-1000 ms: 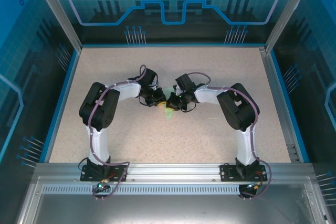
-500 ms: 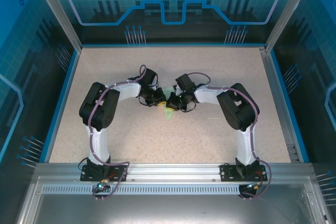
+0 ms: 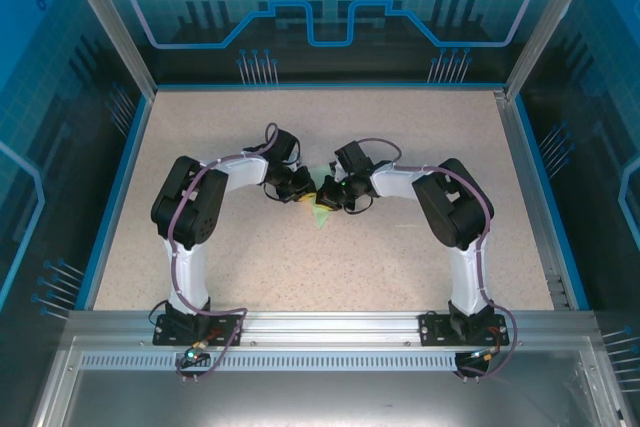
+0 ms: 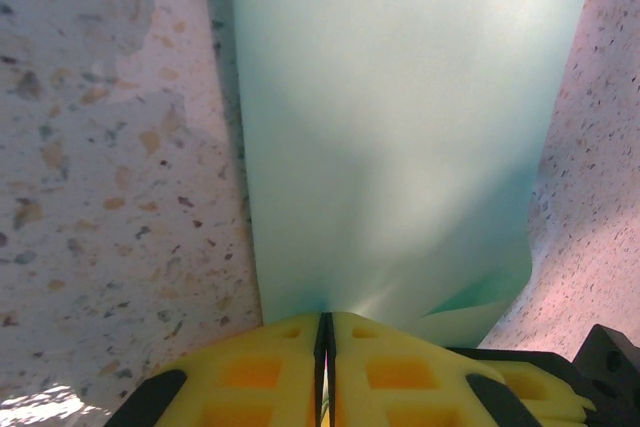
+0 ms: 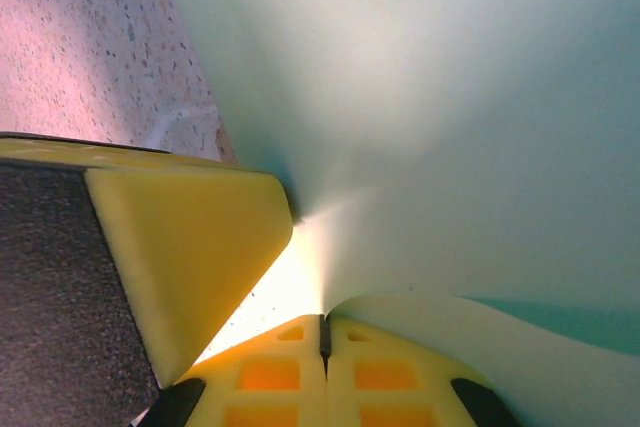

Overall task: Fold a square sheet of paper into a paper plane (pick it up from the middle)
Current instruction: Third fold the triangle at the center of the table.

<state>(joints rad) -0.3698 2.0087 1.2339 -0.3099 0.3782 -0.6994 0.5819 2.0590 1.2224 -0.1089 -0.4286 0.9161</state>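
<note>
The square sheet of paper, pale mint green, is folded into a narrow pointed shape, the paper plane, lying on the middle of the table with its tip toward the near edge. My left gripper and right gripper meet tip to tip above it. In the left wrist view the left gripper is slightly open at the paper's near edge. The right gripper is shut on a curled paper edge, with a left finger close beside it.
The speckled tabletop lies open all around the grippers. A blue rim and clear enclosure walls bound it. An aluminium rail with both arm bases runs along the near edge.
</note>
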